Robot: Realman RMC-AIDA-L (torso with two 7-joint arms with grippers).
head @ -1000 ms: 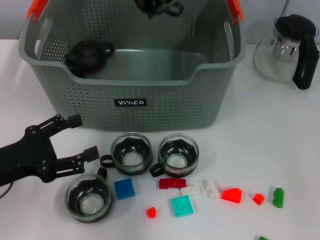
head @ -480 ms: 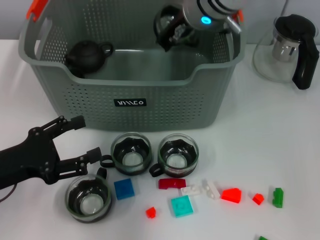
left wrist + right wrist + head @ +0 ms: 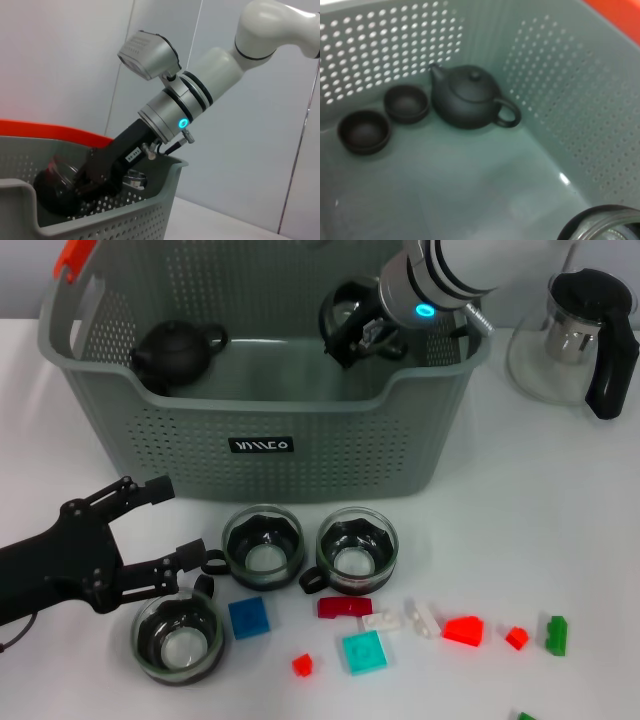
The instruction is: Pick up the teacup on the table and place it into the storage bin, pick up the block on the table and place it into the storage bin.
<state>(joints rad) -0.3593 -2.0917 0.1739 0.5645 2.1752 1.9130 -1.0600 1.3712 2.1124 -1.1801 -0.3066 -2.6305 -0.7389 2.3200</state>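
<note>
Lowered further into storage bin [image 3: 420, 430]: right gripper [image 3: 362, 328], jaws clamped on teacup [image 3: 345, 312]. Nearby above tabletop [image 3: 560, 500], left gripper [image 3: 172, 520], jaws wide.

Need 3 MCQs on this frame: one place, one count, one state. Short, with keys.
1. Where is the dark teapot?
A. on the table
B. inside the storage bin
C. beside the glass kettle

2. How many glass teacups stand on the table in front of the bin?
A. one
B. three
C. five

3. What is the right hand doing?
A. holding a glass teacup inside the bin
B. resting on the table
C. gripping a block

Key: 1 B, it sits on the bin floor. 2 B, the head view shows three. 3 A, the cup is clamped inside the bin.
</note>
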